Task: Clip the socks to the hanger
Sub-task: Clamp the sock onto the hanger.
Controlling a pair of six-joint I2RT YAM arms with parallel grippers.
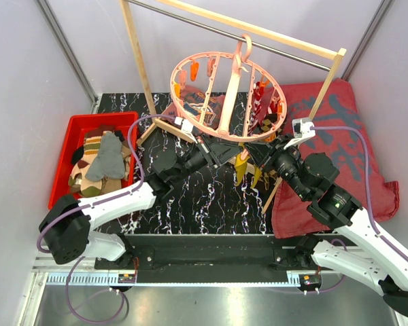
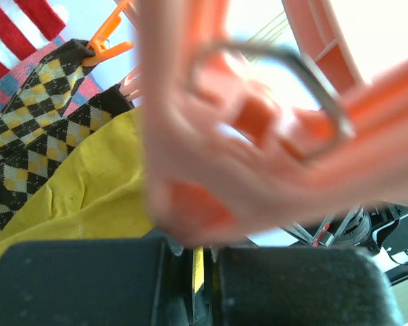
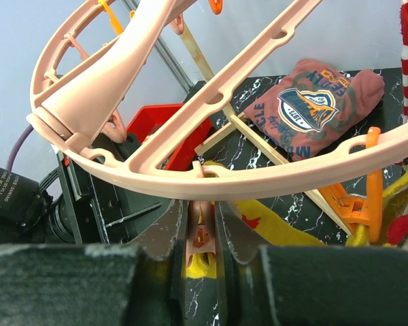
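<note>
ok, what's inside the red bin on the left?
A grey sock lies on top of brown-tan argyle socks in the red bin. Anything under the pile is covered.

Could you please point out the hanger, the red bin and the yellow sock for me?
hanger (image 1: 229, 102), top external view, central crossbar.
red bin (image 1: 98, 122), top external view, far wall.
yellow sock (image 2: 88, 176), left wrist view, middle of fabric.

Left arm (image 1: 115, 204) and right arm (image 1: 340, 204) both reach forward and inward from the near edge, the left gripper (image 1: 214, 153) pinched on a yellow sock (image 2: 88, 183) and the right gripper (image 1: 258, 155) closed on a clip (image 3: 200, 234).
</note>
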